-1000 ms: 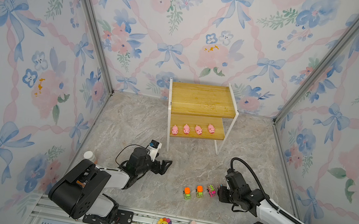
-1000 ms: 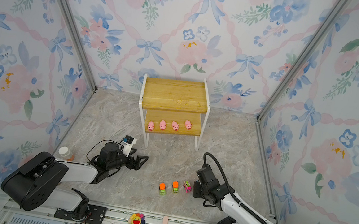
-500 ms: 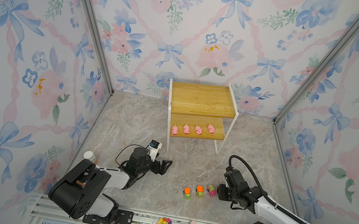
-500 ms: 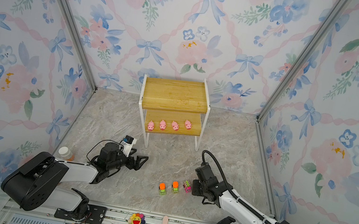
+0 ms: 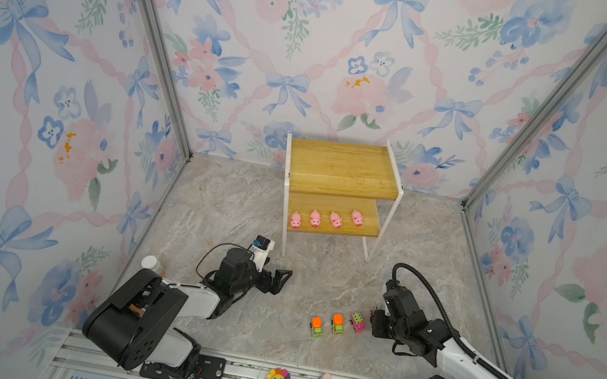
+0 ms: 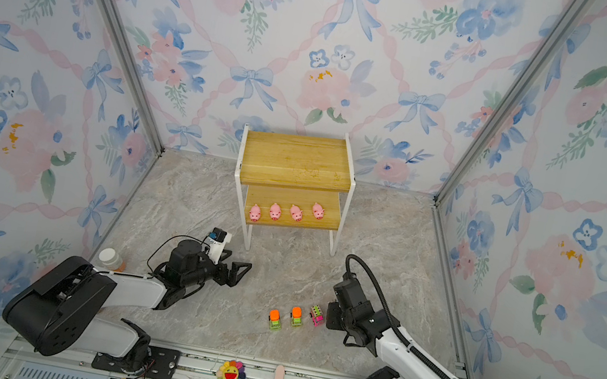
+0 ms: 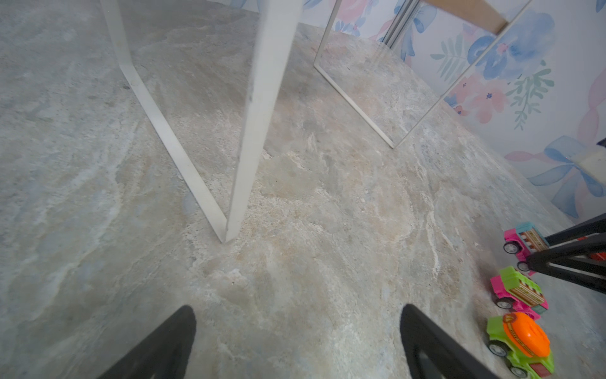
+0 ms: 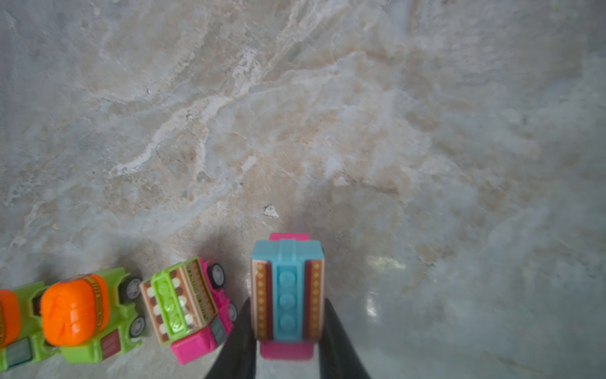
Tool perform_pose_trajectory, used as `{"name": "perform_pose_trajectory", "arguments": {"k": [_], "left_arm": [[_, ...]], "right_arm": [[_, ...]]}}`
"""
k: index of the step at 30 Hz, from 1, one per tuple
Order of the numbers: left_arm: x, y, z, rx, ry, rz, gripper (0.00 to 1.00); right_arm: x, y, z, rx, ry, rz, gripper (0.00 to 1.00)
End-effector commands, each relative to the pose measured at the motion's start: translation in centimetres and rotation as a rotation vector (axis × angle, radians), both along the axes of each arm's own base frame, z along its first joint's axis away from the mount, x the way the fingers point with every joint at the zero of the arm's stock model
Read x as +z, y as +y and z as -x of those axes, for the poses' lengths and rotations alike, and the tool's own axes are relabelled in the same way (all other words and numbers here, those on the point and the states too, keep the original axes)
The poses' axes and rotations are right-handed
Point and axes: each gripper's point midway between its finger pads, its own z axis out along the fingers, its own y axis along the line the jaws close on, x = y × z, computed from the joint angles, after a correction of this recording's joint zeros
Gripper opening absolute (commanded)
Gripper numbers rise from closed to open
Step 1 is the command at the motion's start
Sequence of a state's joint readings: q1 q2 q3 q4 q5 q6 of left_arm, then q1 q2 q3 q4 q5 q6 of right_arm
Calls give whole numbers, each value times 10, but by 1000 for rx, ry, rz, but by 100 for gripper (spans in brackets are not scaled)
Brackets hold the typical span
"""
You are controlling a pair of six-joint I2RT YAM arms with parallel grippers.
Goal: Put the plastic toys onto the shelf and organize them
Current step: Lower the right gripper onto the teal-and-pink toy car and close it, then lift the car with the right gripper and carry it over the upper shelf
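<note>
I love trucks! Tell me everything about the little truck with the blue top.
The blue-topped truck is tiny and looks like shiny plastic: pink body, bumpy blue roof, brown-and-orange patterned sides. It is held upright just above the marble-look floor, last in the truck row, beside a green-topped truck. The right end effector pinches its two sides with black fingers.

Lab robot cell: wallpapered panels point(image 5: 37, 88), alu frame point(image 5: 158, 47), base rail point(image 5: 240, 369).

Frame bottom: left gripper point(image 7: 295, 347), jaws wide apart over the marble floor point(image 7: 328, 213). Upper centre: white shelf point(image 7: 255, 115) legs. Right edge, top down: blue-top truck point(image 7: 526, 237) between right gripper point(image 7: 537, 252) fingers, green-top truck point(image 7: 518, 293), orange-top truck point(image 7: 521, 341).
</note>
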State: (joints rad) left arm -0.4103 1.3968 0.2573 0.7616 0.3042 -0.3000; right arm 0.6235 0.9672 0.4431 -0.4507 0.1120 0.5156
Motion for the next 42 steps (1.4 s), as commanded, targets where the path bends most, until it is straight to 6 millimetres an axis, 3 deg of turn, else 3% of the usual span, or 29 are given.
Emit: {"name": "perform_pose_trajectory", "arguments": {"k": [1,4,8,13,21,24,26,31,36,42], "left_arm": [[2,-6,-2,-18,5,15,98],[3,-6,-3,-19,3,14,98],[6,-7,-4,-16,-2,22,98],[15,-8,-5,-15,-12,35,98],[22,-9,-8,-12,-7,44,98],[25,-10,-7,-16,-11,51,98],[28,-10,-8,-13,-15,57,98],[38,-11,-6,-21,-31,77,98],[43,-11,-5,-24,-42,76,98],[44,-10,-4,-23,-44,71,98]], "right_arm": [[12,-8,1,-14,-17,10,17],[26,-8,2,-13,-32,-10,16],[66,-2,-2,14,-75,-39,15],[144,10,-20,75,-170,-55,16],[298,44,-75,218,-364,-84,17],[342,56,-103,245,-422,-86,16],[361,63,-121,246,-450,-84,17],[385,73,-159,223,-462,-88,17],[378,89,-190,218,-445,-102,17],[369,98,-207,197,-433,-114,17]]}}
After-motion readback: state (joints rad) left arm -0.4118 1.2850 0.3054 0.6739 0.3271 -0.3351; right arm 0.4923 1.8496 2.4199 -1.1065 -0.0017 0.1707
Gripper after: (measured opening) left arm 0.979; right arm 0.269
